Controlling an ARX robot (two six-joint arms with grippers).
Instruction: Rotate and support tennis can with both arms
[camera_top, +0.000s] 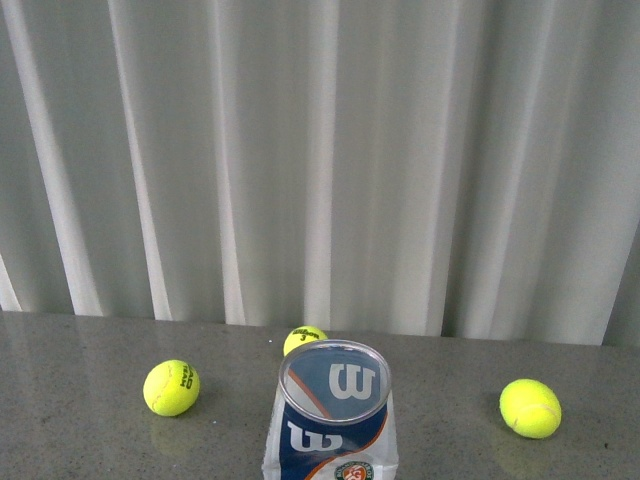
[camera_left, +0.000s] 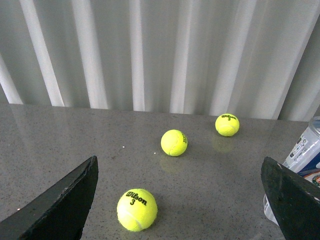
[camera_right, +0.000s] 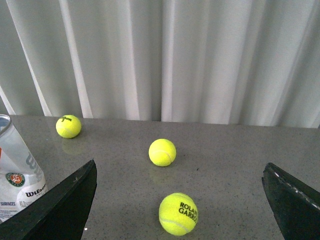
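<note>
The tennis can (camera_top: 331, 425) stands upright at the front middle of the grey table, its clear lid toward me and the white-and-navy Wilson label below. Neither arm shows in the front view. In the left wrist view the can (camera_left: 306, 152) is cut off at the frame's edge, just beyond one black finger (camera_left: 295, 200); my left gripper (camera_left: 180, 200) is open with only a loose ball between its fingers. In the right wrist view the can (camera_right: 17, 170) sits beside the opposite edge, and my right gripper (camera_right: 180, 200) is open around bare table and a ball.
Five yellow tennis balls lie on the table (camera_top: 80, 440): two left (camera_top: 171, 387), one behind the can (camera_top: 304, 338), two right (camera_top: 530, 408). A white pleated curtain (camera_top: 320, 160) closes off the back edge.
</note>
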